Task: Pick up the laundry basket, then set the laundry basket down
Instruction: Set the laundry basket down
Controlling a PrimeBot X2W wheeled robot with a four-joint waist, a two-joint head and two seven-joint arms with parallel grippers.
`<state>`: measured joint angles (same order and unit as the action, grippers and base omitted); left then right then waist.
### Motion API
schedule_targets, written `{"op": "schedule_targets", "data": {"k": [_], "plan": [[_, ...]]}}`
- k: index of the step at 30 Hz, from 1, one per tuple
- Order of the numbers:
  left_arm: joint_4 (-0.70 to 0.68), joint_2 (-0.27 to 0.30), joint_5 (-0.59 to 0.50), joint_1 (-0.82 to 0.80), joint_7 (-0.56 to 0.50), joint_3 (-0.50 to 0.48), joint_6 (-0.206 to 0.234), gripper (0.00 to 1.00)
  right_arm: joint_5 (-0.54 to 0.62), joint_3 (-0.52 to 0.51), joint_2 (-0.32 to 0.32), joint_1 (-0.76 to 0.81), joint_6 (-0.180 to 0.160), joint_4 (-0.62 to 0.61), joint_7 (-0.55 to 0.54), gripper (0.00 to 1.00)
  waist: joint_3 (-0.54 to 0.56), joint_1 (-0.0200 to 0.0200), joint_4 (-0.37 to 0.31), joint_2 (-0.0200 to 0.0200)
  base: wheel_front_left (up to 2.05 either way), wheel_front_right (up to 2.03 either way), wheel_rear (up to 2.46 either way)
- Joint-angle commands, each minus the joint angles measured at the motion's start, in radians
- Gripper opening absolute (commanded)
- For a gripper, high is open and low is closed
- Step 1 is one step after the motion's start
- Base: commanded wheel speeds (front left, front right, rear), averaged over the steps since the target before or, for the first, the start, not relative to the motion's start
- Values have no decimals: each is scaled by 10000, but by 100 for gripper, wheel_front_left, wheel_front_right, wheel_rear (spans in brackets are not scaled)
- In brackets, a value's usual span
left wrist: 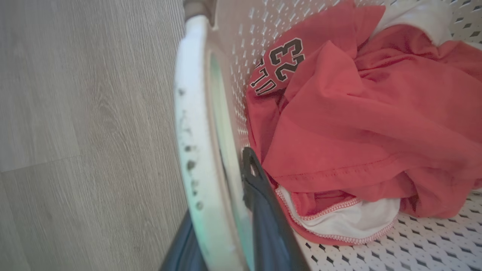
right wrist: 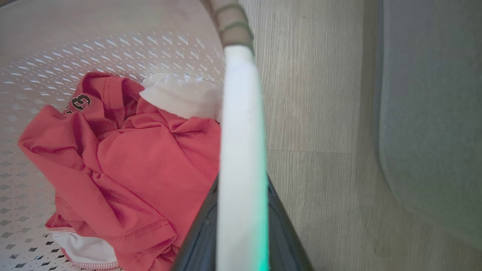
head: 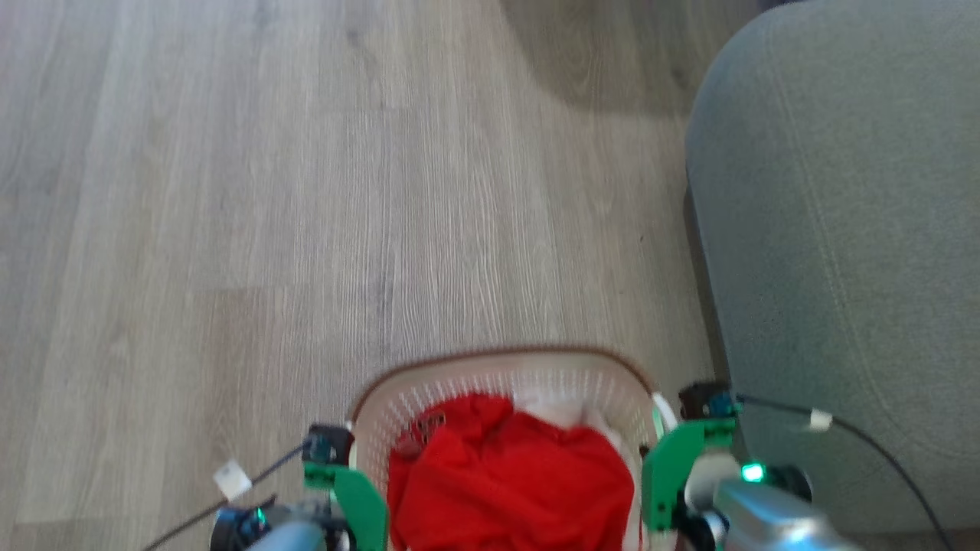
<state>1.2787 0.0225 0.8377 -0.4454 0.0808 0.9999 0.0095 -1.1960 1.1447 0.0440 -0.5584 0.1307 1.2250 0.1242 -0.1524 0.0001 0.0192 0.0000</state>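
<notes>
Apparently mid-carry: left gripper and right gripper fingers clamp handles of laundry basket, beside grey sofa; set-down remains.

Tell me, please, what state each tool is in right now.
Left tool: closed on the laundry basket, gripping its left white handle.
Right tool: closed on the same basket, gripping its right white handle.

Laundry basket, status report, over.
Left end effector shut on left handle, right end effector on right handle. Laundry basket gripped, red clothes inside. Grey upholstered furniture close on right.
</notes>
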Motion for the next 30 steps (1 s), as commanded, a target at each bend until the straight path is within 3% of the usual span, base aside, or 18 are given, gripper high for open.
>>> {"op": "schedule_targets", "data": {"k": [1, 30], "plan": [[110, 401, -53, -457, 84, -51, 139, 0, 107, 106, 62, -466, 0, -50, 245, 0, -294, -1, -3, 0, 0, 0, 0], [117, 483, -611, -5523, 896, 147, 367, 0, 671, -405, 62, -5306, 0, 651, 1325, 0, -6185, -1, 292, 0, 0, 0, 0]]}}
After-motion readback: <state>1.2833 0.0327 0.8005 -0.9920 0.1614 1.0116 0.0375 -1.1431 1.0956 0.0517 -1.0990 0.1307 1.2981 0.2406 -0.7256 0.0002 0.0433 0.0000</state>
